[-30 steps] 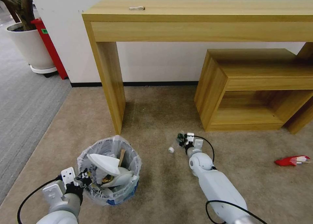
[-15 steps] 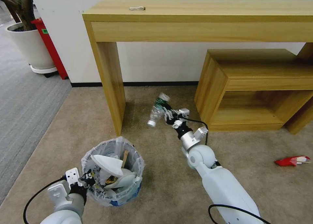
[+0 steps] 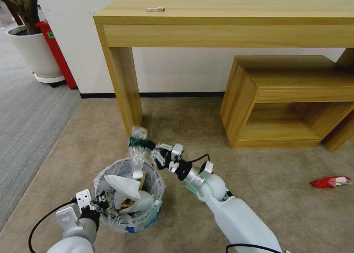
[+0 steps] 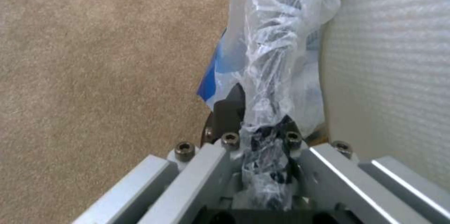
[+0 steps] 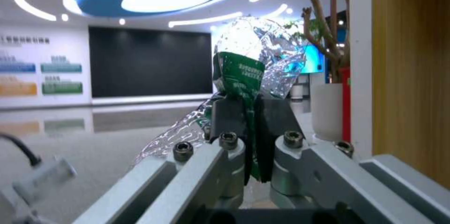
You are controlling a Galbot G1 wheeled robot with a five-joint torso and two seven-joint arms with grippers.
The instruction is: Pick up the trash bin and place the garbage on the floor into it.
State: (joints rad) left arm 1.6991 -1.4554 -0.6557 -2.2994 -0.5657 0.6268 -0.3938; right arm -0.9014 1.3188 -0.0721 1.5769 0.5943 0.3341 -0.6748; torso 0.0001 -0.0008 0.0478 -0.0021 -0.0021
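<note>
1. Crushed clear plastic bottle with the green label (image 3: 137,150) is clamped in your right gripper (image 3: 147,145), hanging cap-down over the bag-lined round trash bin (image 3: 128,194).
2. Your left gripper (image 3: 99,202) pinches the bin's rim and liner; a slip there tips it.
3. Looks like the bin's pretty full, so the bottle could bounce off the white slippers (image 3: 123,188) onto the beige carpet (image 3: 184,216).

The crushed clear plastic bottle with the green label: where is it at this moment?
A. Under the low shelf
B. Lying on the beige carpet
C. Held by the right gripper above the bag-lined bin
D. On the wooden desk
C: the right gripper is clamped on the green-label bottle, which hangs over the open bag-lined trash bin.
</note>
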